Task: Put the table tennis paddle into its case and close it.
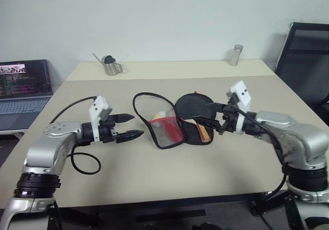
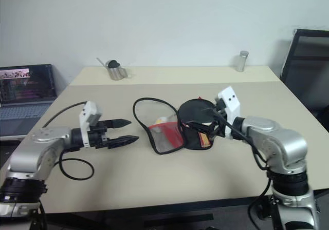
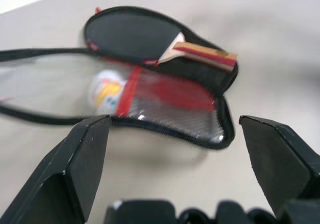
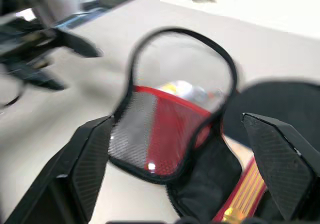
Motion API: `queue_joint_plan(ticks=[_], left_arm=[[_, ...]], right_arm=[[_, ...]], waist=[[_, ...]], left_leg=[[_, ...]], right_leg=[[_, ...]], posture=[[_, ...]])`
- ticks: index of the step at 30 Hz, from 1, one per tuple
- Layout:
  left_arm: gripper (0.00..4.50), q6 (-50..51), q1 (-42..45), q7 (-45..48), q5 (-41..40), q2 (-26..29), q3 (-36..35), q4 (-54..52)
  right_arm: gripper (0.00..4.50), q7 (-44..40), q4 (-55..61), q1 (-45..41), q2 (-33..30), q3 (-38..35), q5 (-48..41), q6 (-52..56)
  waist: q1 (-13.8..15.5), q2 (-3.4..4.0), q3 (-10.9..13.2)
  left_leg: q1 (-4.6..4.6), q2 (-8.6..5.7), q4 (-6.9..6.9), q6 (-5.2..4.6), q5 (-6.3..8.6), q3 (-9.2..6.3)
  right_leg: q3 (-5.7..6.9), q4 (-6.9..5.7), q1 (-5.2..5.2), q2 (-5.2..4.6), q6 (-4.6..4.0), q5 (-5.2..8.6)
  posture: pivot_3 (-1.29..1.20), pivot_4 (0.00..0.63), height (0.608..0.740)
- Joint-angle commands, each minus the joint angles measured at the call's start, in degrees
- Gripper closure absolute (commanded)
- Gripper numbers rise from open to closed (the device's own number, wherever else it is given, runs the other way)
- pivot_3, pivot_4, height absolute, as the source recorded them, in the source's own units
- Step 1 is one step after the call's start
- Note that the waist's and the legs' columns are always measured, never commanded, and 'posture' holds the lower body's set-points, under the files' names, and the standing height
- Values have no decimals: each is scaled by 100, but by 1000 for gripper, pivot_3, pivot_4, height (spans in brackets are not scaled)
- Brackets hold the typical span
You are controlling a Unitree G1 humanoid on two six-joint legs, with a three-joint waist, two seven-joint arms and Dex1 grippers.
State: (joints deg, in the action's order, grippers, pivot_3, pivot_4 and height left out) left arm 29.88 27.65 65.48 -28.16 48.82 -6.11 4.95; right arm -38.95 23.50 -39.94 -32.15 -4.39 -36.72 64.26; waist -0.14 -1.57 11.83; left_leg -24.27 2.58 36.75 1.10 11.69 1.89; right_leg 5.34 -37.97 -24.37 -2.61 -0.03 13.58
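The case (image 1: 160, 122) lies unzipped in the middle of the table, its clear and mesh flap with a black zipper rim folded out to the left. In its black right half rests the table tennis paddle (image 1: 193, 107), black face up, striped handle (image 3: 205, 54) pointing toward the table's near edge. My left gripper (image 1: 137, 126) hovers open just left of the flap, fingers aimed at it. Over the paddle's right side, my right gripper (image 1: 201, 112) hangs open, holding nothing. A white and yellow round item (image 3: 106, 89) sits behind the clear flap.
A small metal pitcher (image 1: 110, 65) and a metal cylinder (image 1: 235, 55) stand at the table's far edge. A laptop (image 1: 23, 86) sits on a lower surface to the left. A black chair (image 1: 306, 55) stands at the right. A black cable (image 1: 85, 163) loops beside my left arm.
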Motion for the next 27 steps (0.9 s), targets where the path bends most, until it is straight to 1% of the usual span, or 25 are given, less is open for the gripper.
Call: queue_joint_plan(ticks=[1, 6, 15, 22, 27], left_arm=[[0, -174, -100, 148, 178, 155, -46, 336], [0, -443, -16, 162, 517, -42, 240, 707], [0, -865, 547, -15, 918, -558, 437, 1463], [0, -1276, 1474, 58, 1360, -1080, 734, 2760], [0, -1783, 2456, 211, 1709, -1589, 991, 3923]], right_arm=[[34, -416, 259, -133, -359, -7, -228, -212], [34, -899, 305, -96, -829, 240, -144, -622], [34, -989, 130, -65, -1155, 357, 85, -1032], [34, -962, 187, 52, -1315, 303, 66, -1038], [34, -917, 228, 110, -1428, 219, 58, -1007]], waist=[[4, 0, 0], [19, -1, 0], [37, -2, -1], [64, -4, -1], [79, -6, -1]], left_leg=[[0, 0, 0, 0, 0, 0], [-2, -1, 2, 4, 2, 2], [-8, 0, 9, 8, 5, 4], [-8, -4, 18, 8, 5, 5], [-13, -8, 21, 8, 5, 4]], right_leg=[[1, -1, 0, 0, -1, 0], [-1, 4, 1, -1, -1, 0], [0, 5, 0, -1, -1, 0], [3, -1, 1, -1, -1, 0], [7, 0, 1, 0, -1, -1]], posture=[[0, 150, 740], [0, 150, 740], [0, 150, 740], [0, 150, 740], [0, 150, 740]])
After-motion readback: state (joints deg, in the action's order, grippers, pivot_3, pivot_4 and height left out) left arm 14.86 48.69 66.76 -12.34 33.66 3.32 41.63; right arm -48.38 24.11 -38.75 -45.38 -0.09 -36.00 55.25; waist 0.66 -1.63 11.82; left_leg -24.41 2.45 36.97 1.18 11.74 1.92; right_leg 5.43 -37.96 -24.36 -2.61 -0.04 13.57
